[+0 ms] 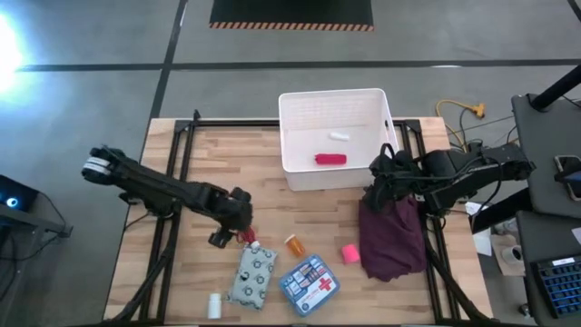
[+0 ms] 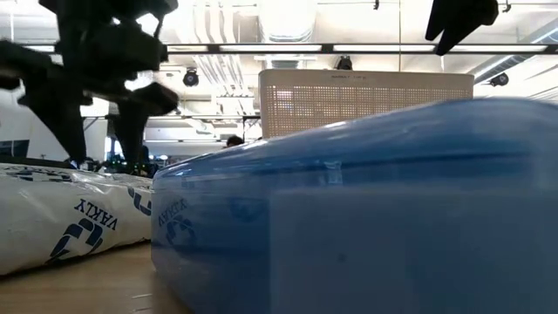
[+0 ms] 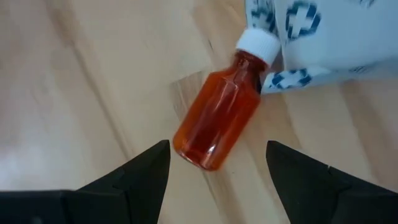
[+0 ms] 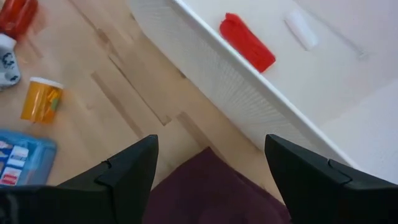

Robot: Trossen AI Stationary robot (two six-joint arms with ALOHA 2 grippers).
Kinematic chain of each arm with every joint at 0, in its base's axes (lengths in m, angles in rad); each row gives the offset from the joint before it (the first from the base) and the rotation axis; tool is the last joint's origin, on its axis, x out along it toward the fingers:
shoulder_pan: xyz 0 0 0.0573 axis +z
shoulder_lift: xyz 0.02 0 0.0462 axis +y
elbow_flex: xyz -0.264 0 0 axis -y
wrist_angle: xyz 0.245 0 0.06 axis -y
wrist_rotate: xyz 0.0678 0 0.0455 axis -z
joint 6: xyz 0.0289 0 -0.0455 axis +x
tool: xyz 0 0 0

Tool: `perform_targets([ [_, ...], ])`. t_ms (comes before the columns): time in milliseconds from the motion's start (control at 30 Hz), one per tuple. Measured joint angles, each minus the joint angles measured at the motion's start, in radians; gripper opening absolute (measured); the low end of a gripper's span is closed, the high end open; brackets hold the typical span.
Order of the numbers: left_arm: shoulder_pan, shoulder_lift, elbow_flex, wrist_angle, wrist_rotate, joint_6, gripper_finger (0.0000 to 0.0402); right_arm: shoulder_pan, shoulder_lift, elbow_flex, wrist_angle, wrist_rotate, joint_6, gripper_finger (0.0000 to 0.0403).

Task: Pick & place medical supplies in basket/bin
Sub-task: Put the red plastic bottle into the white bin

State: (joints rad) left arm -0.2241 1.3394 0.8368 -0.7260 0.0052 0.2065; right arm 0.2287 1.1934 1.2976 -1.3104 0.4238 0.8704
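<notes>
Bottle (image 3: 222,118) lies flat just ahead of your left pincer (image 3: 217,171), open, long axis slanting across the gap. Right pincer (image 4: 211,168), open, waits above cloth (image 4: 214,190).

Bright, even overhead light; floor glare at the high view's left edge; low view foreground blurred

Four cameras: one overhead, one at desk level, one on each wrist.

The high view looks straight down on the whole desk (image 1: 272,182). The low view sits right against the blue box (image 2: 366,209), facing the bin (image 2: 366,100). The left wrist view hangs close over a red bottle (image 3: 221,121); the right wrist view shares bin (image 4: 298,93) and box (image 4: 22,158) with the high view.
</notes>
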Motion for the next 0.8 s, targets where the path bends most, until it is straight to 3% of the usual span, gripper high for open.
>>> perform_targets([
  [233,0.002,0.106,0.016,0.010,-0.004,0.183,0.0248,0.000,0.000,0.000,-0.001,-0.014,0.043,0.0285],
  [533,0.003,0.177,0.017,0.140,0.003,0.208,0.0248,0.000,0.000,0.000,-0.001,-0.014,0.043,0.0285],
  [800,0.010,0.240,0.010,0.105,0.044,0.204,0.0239,0.000,0.000,0.000,-0.001,-0.013,0.041,0.0285],
])
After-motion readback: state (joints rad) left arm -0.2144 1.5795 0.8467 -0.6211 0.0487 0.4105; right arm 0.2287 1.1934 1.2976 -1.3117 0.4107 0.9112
